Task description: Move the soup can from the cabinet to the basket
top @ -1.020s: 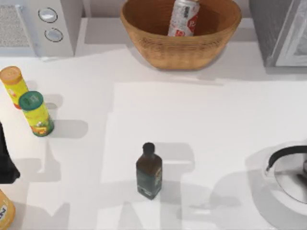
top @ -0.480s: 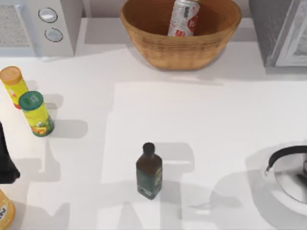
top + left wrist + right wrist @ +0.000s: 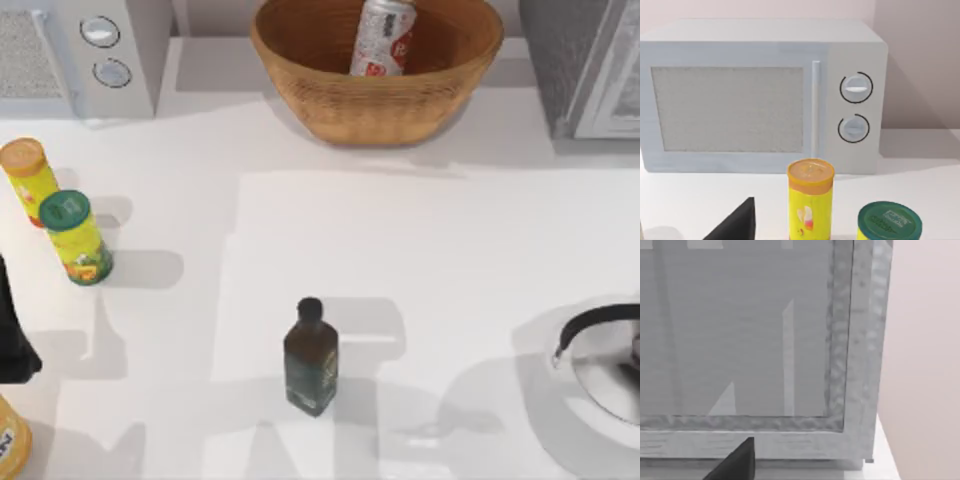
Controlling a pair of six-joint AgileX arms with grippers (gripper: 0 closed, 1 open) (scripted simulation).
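The can (image 3: 383,37) leans inside the basket (image 3: 330,105), well apart from the cabinet (image 3: 585,60). I cannot tell either end effector's state. To finish well, keep both arms clear of the basket.

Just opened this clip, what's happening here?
Nothing is being handled at this moment. The silvery soup can with the red label leans inside the round woven wicker basket at the back of the table, held by no gripper. The grey speckled cabinet with the white-framed door stands to the basket's right. Part of the left arm sits at the table's left edge. The move looks finished.
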